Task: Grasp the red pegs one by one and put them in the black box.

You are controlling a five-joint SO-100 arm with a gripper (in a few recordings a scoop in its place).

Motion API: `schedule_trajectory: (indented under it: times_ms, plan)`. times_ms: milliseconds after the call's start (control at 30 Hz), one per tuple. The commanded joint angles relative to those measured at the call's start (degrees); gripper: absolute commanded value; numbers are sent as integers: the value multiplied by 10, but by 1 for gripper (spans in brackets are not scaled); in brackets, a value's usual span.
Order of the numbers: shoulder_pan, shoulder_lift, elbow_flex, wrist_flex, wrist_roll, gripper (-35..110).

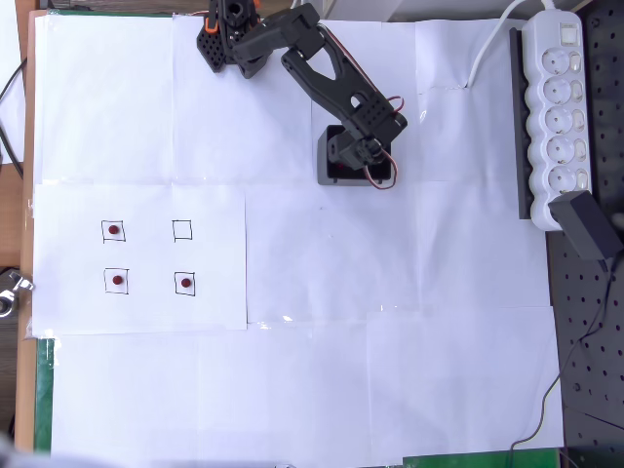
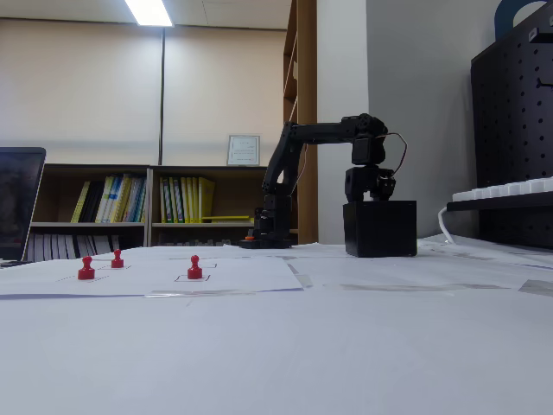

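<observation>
No readable text or labels.

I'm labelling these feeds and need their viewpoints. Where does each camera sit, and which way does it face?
Overhead view: above the table, looking straight down; arm shows except its base, gripper over the box.
Fixed view: low at table height, facing across the paper toward the bookshelf; arm seen from the side above the box.
Shared: arm, gripper, box, three pegs on drawn squares.

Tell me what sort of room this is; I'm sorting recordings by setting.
Probably an office or a lab's study room: wooden bookshelves with upright books, a framed certificate on the beige wall, and a black perforated pegboard panel beside the paper-covered table.
</observation>
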State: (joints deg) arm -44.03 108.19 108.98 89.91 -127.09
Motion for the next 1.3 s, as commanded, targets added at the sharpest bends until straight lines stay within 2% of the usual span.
schedule_trajectory:
  times_ms: [0, 133, 233, 300, 400, 533, 633, 733, 867, 1067, 1267]
  plan:
    - [-22, -13, 98, 39, -7, 19]
    - [-28, -62, 236, 118, -10, 21]
    - [-5, -148, 259, 133, 0, 21]
    - [43, -232, 204, 132, 38, 21]
    - [151, -359, 23, 87, 126, 21]
    - [383, -543, -329, -139, 267, 17]
    - [502, -581, -483, -280, 365, 17]
    - [574, -556, -592, -439, 430, 19]
    - [620, -421, -621, -634, 449, 18]
    - [621, -259, -606, -880, 400, 19]
    - [618, -119, -545, -1018, 388, 19]
